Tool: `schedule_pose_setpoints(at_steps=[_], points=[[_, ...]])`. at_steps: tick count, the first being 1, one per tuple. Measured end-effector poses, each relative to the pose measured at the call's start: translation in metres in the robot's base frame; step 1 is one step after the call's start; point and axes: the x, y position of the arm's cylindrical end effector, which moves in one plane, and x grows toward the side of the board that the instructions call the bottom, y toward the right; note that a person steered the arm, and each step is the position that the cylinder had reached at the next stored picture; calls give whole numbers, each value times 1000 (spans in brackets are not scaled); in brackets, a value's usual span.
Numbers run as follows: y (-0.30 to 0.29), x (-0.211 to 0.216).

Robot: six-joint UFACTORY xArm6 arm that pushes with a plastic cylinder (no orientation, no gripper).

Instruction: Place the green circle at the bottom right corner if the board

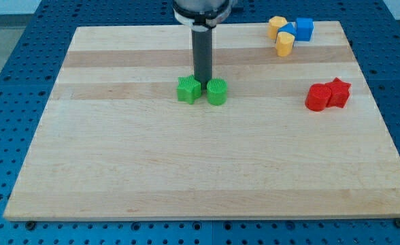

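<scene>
The green circle (217,92) sits near the middle of the board, a little above centre. A green star (188,89) lies just to its left. My tip (202,81) stands between the two green blocks at their upper edges, touching or almost touching both. The rod rises straight up toward the view's top.
Two yellow blocks (280,35) and two blue blocks (303,28) cluster at the board's top right. A red circle (316,97) and a red star (339,92) sit together at the right edge. The wooden board (186,170) lies on a blue pegboard table.
</scene>
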Motion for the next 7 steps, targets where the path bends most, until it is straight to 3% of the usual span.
schedule_pose_setpoints(at_steps=[2, 5, 7], points=[[32, 45], [95, 23], [135, 75]])
